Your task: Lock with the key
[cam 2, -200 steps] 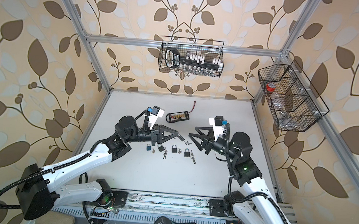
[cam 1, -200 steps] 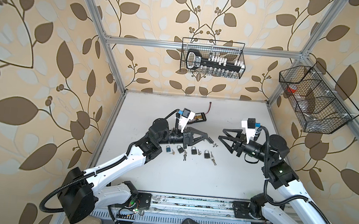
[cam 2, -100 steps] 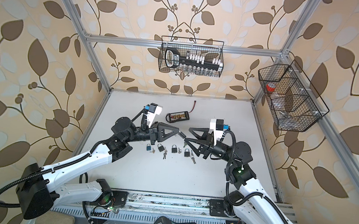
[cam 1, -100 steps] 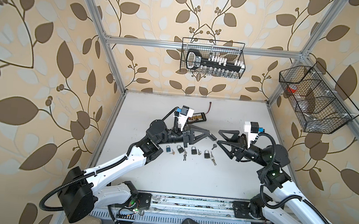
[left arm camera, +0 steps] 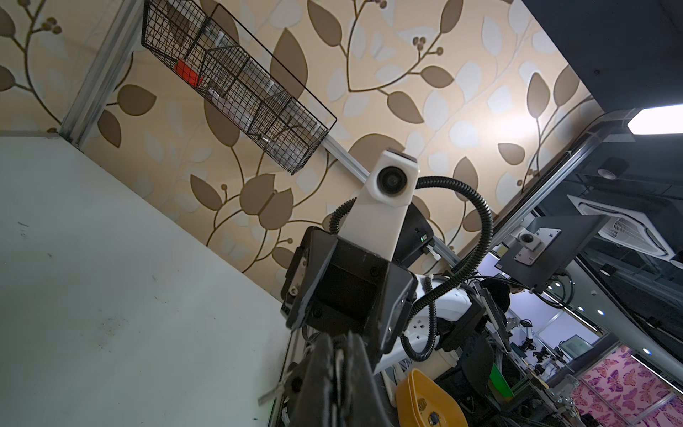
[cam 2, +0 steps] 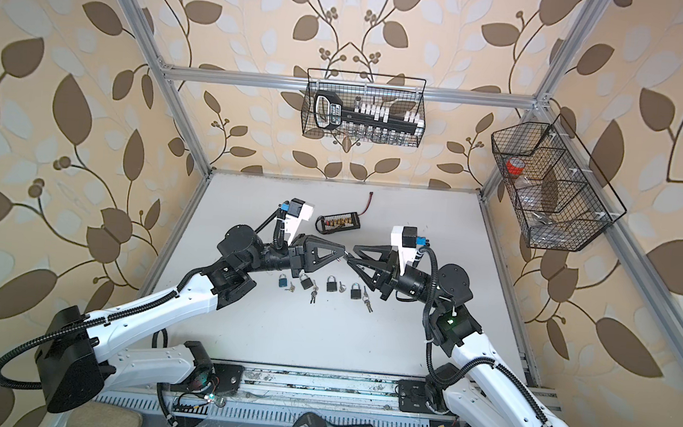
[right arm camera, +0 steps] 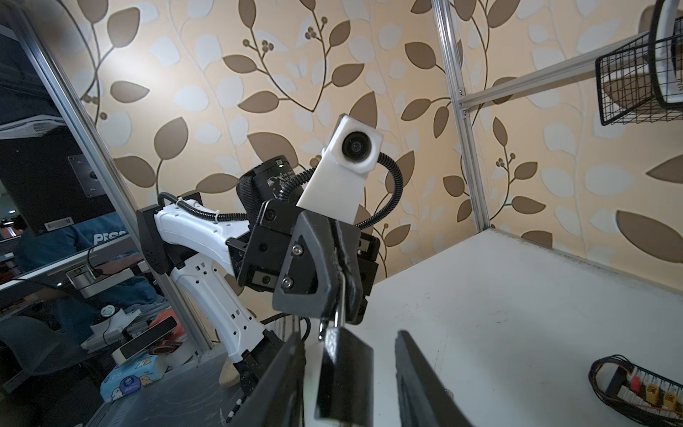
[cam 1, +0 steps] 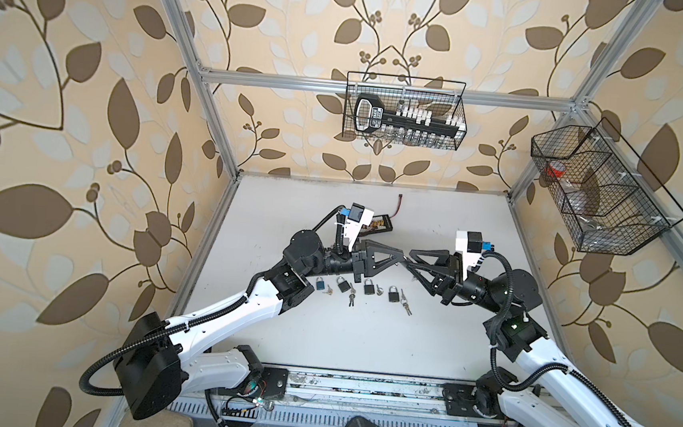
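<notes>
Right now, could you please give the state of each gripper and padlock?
left gripper: shut on the held padlock, by its shackle.
right gripper: open, straddling held padlock.
held padlock: hanging, not yet gripped by right gripper.
loose padlocks: four, lying flat, keys beside.

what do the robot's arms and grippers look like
The left arm and right arm have white shells on the long links, with black joints and bases. Black ribbed cable hoses loop along each. The left gripper and right gripper are black, with open triangular frame fingers. Each wrist carries a white camera housing with a blue plug.
</notes>
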`<state>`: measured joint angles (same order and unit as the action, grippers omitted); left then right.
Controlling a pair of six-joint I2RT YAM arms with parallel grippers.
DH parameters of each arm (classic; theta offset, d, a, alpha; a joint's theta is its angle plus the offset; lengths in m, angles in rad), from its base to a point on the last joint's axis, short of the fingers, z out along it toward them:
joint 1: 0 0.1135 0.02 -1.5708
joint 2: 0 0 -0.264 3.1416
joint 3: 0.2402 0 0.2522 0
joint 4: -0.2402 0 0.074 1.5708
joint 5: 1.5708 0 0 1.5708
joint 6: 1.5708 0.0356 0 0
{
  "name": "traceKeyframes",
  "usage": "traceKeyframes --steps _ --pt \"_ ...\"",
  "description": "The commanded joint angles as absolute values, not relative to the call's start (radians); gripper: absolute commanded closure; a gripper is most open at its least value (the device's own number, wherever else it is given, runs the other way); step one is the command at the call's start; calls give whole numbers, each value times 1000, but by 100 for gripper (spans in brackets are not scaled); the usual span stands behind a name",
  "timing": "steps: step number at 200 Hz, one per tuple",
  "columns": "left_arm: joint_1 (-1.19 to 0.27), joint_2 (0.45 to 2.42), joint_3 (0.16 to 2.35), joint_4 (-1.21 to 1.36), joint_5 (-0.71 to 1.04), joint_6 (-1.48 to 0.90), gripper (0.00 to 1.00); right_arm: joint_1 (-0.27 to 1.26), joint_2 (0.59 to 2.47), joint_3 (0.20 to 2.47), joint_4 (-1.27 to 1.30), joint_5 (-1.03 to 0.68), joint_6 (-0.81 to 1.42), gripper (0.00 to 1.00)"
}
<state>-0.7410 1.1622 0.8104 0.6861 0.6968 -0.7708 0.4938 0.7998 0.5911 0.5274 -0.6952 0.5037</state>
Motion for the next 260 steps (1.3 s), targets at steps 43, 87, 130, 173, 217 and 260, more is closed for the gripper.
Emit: traceKeyframes --steps 43,87,130,173,217,260 --pt "-753 1160 879 787 678 -778 100 507 802 608 510 -719 469 67" --pt "-753 1151 872 783 667 -776 100 508 791 604 494 -710 468 77" --pt "-753 1136 867 781 652 -771 100 511 781 614 475 -706 479 91" --pt "-753 1117 871 727 634 -740 100 510 760 647 427 -713 508 100" --pt "-753 1094 868 681 623 -715 100 511 774 689 400 -752 591 100" --pt "-754 1071 881 584 611 -663 84 510 796 777 290 -779 607 100"
